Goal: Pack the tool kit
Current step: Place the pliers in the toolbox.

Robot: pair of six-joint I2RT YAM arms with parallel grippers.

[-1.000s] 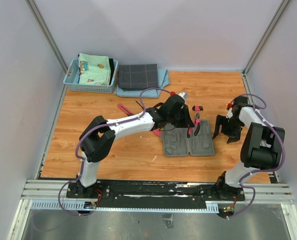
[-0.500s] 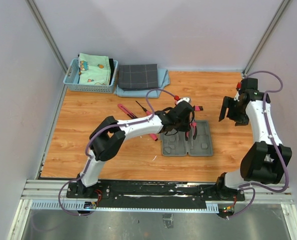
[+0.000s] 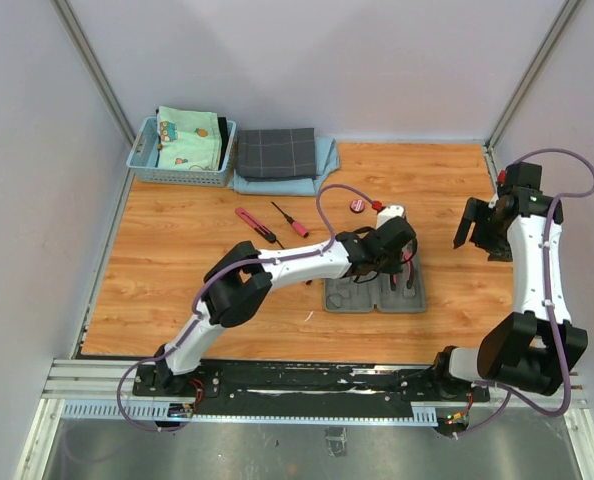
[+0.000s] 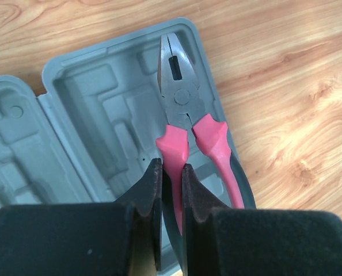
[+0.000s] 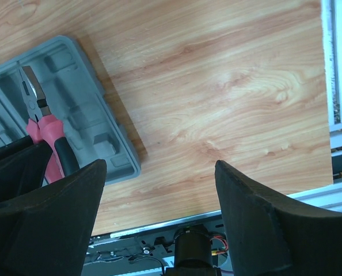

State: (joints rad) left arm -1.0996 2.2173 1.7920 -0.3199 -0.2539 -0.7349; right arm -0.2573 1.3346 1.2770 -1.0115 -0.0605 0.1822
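Note:
The grey tool case (image 3: 349,292) lies open near the table's middle, its moulded slots showing (image 4: 96,115). My left gripper (image 4: 170,170) is shut on one pink handle of the pliers (image 4: 181,98), whose metal head lies over the case's right half. In the top view the left gripper (image 3: 401,266) sits over that half and covers part of the pliers. My right gripper (image 3: 477,238) hangs open, with nothing in it, above bare table right of the case (image 5: 73,109). A pink knife (image 3: 249,222), a pink screwdriver (image 3: 289,221) and a round tape (image 3: 358,206) lie on the table behind the case.
A light blue basket (image 3: 147,168) with folded fabric stands at the back left. A dark checked cloth (image 3: 276,152) lies beside it on a blue cloth. The table's right edge and the metal rail (image 5: 337,86) are close to the right gripper.
My left arm has carried the pliers right and nearer, over the case's right half. The right arm has swung up and away to the right, still open. The round tape has come into view.

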